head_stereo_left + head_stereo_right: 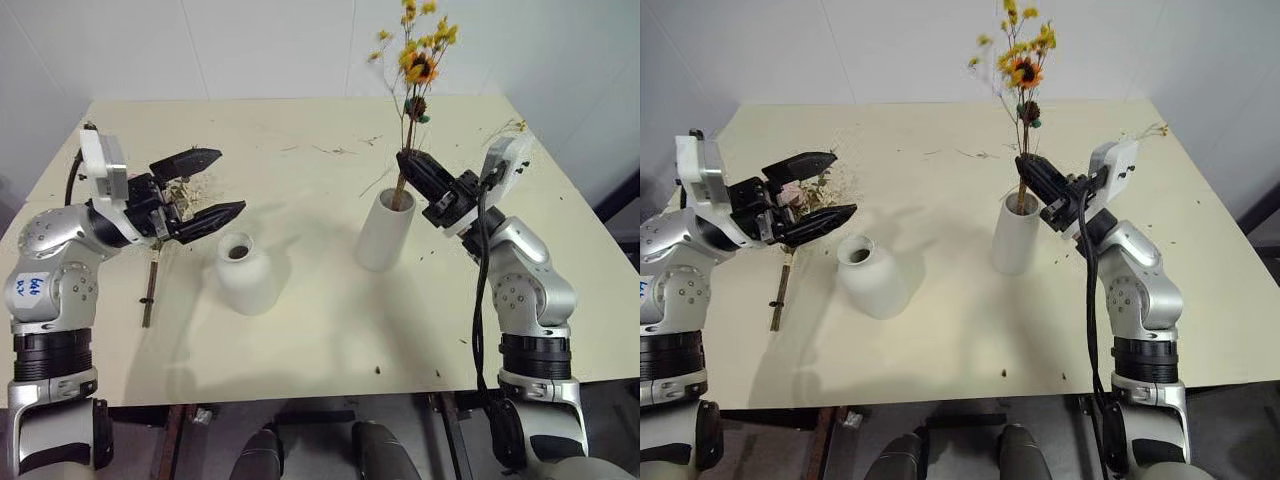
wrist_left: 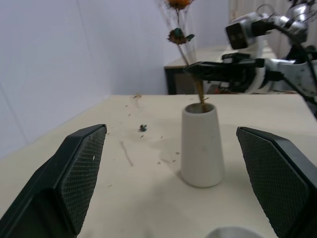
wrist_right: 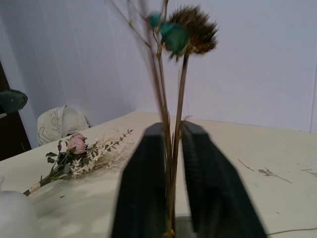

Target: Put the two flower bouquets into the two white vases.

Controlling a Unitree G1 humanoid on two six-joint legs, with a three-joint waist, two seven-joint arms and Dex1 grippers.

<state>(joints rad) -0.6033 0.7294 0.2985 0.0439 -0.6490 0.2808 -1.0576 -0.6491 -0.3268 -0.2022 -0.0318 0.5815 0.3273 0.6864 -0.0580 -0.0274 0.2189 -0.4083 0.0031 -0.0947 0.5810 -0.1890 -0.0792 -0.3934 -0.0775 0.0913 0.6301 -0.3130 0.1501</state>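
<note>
Resting stems-down in the tall white vase [image 1: 384, 232], yellow dried bouquet [image 1: 418, 62], pinched by narrowly parted right gripper [image 1: 412, 165]. Probably light, brittle. Lying flat beneath wide-open, empty left gripper [image 1: 204, 186]: pink rose bouquet [image 3: 81, 156]; best grasped at bound stems.

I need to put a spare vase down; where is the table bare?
Bare: the table's near edge in front of both vases, and the far middle. Crowded: around the pink bouquet under the left gripper, and around the tall vase.
</note>
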